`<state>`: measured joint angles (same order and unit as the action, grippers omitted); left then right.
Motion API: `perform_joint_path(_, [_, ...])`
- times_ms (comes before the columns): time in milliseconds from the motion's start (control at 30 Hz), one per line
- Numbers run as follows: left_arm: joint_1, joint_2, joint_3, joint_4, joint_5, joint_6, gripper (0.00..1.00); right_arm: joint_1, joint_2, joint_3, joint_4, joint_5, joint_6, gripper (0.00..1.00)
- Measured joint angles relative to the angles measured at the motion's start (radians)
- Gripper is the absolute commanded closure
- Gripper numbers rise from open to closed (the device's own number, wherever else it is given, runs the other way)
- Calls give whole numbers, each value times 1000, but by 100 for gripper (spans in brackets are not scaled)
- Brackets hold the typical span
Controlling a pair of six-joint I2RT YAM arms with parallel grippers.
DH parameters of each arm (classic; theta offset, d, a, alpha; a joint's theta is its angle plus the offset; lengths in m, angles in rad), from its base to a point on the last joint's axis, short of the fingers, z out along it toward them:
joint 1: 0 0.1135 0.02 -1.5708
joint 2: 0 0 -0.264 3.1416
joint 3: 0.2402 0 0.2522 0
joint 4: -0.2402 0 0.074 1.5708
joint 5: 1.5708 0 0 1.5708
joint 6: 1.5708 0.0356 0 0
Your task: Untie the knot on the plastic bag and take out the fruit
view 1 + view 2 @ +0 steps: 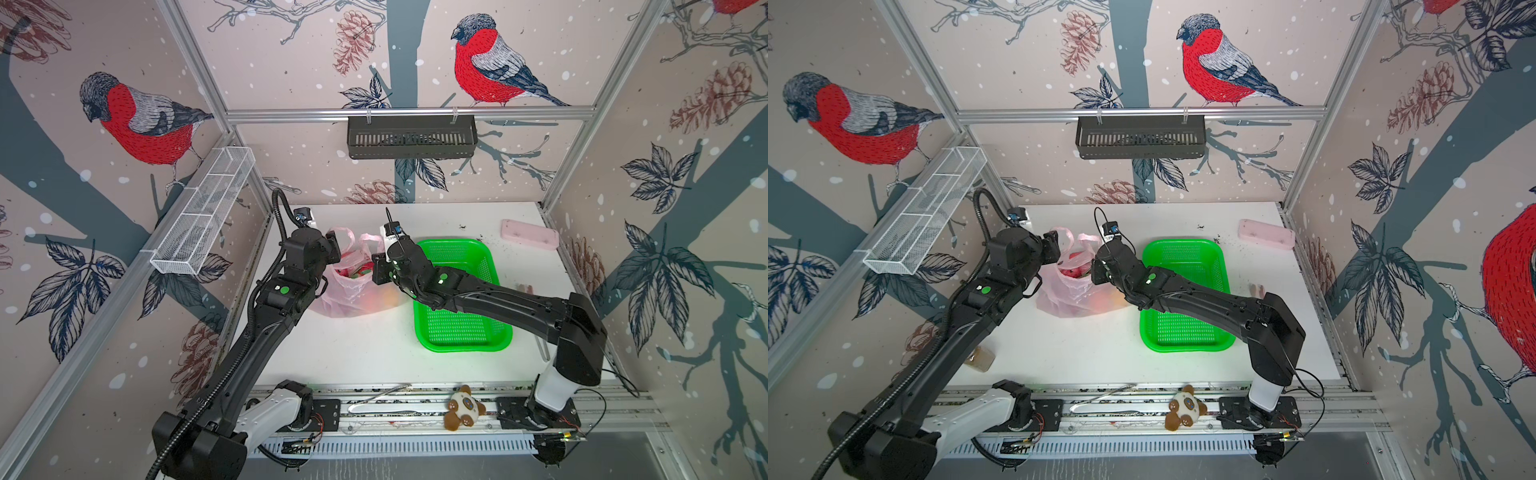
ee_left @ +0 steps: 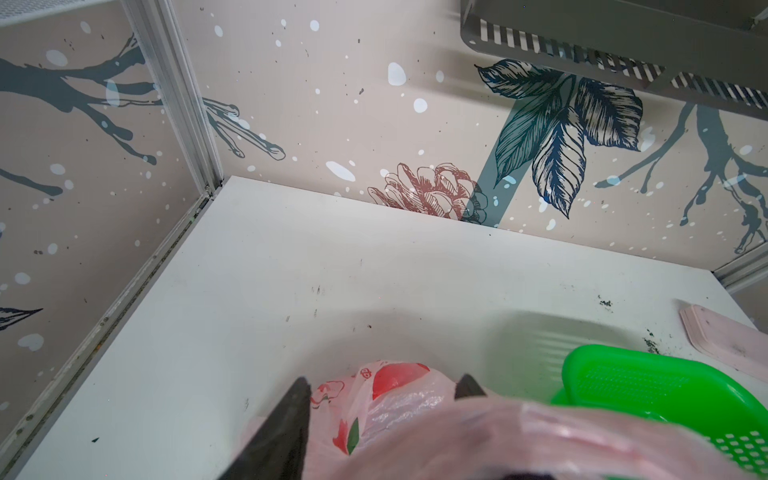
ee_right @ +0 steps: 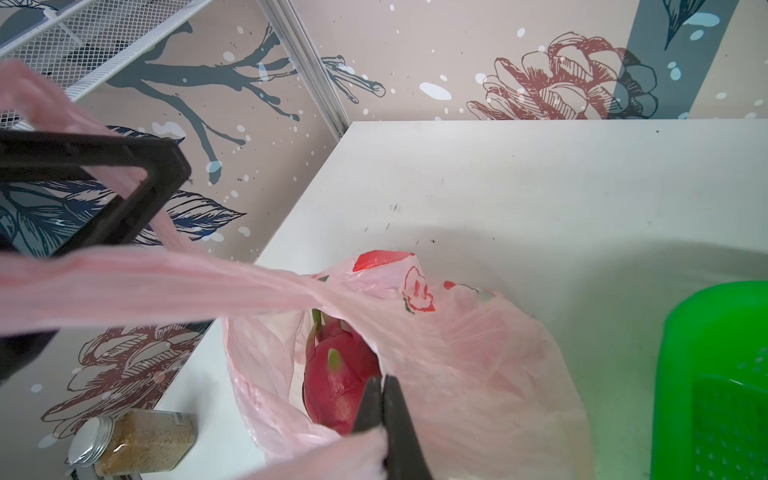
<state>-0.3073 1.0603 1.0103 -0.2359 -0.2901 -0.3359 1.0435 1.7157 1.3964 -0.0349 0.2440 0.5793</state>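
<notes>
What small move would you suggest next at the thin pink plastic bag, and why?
Probably close the left gripper on the fold of the translucent pink plastic bag lying between its parted jaws. The right gripper pinches the rim, so a second hold could spread the mouth around the magenta dragon fruit.

**Left gripper, seen from its own wrist.** The two black fingers are standing apart, and the crinkled pink plastic bag with red prints is bunching between them over the white counter. A blurred pink fold of the bag is crossing the foreground. A green basket is sitting beside the bag, with a pale pink block lying just beyond it.
</notes>
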Motion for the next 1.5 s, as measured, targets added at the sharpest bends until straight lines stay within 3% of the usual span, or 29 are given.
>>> perform_joint_path(167, [42,7,-7,13,5,-56,77,28,-40,-69,3,26,22,94])
perform_joint_path(300, [68,-11,-41,12,2,-99,83,36,-72,-135,6,44,50,94])
perform_joint_path(567, [109,-91,-119,-70,-3,-212,88,40,-96,-204,8,69,102,94])
perform_joint_path(833, [127,-284,-224,-226,2,-351,89,52,-139,-304,5,74,161,94])
perform_joint_path(1067, [128,-428,-296,-321,40,-460,100,56,-211,-402,-6,84,234,94])
perform_joint_path(1167, [128,-464,-325,-336,68,-497,100,56,-239,-420,-10,91,239,94])
perform_joint_path(1367, [128,-561,-378,-361,107,-549,100,55,-247,-436,-18,93,259,83])
perform_joint_path(1500, [129,-597,-386,-377,146,-566,100,68,-254,-436,-18,81,262,67])
